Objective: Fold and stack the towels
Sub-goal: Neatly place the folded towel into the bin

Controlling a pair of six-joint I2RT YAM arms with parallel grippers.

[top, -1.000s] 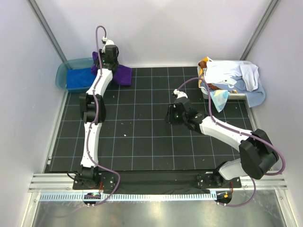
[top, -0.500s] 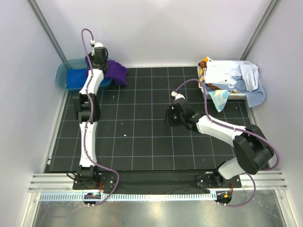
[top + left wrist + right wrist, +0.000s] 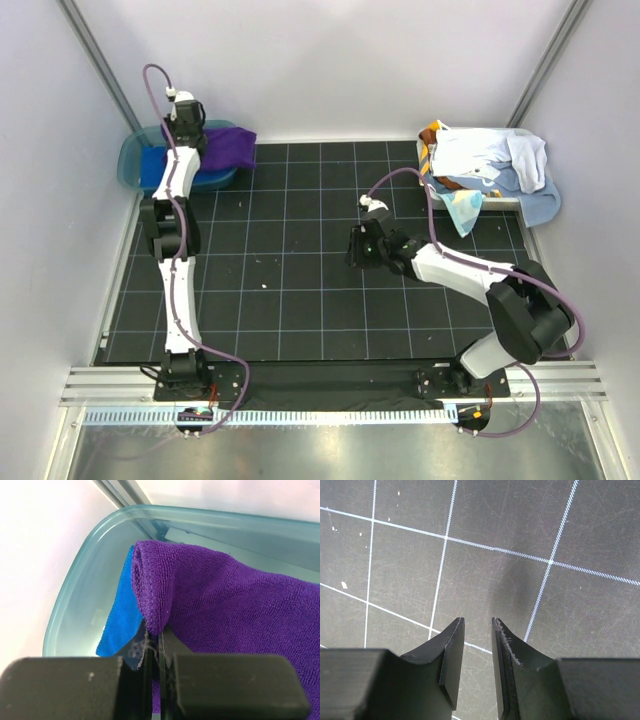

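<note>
Overhead view of the bench (image 3: 300, 300), whose black gridded surface carries two containers. At 10 o'clock we see the teal tub (image 3: 133, 160); a flat royal blue towel (image 3: 160, 168) lies inside it, and the purple towel (image 3: 228, 148) spreads over the tub's 3 o'clock end, above the blue one. In the left wrist view we find the left gripper (image 3: 154, 645) with its jaws pressed together on a rolled edge of the purple towel, the cloth pinched in the thin seam between them; the blue towel shows beneath, against the tub's wall. At 2 o'clock stands the white basket (image 3: 503, 203), heaped with unfolded cloth: a white towel (image 3: 470, 155) on top, an orange-brown towel (image 3: 432, 135) at the basket's 10 o'clock corner, and a light blue towel (image 3: 542, 208) spilling over its 4 o'clock side onto the bench. Near the bench's centre we see the right gripper (image 3: 477, 625) just above bare grid, its jaws a narrow gap apart and holding nothing, well apart from both containers.
</note>
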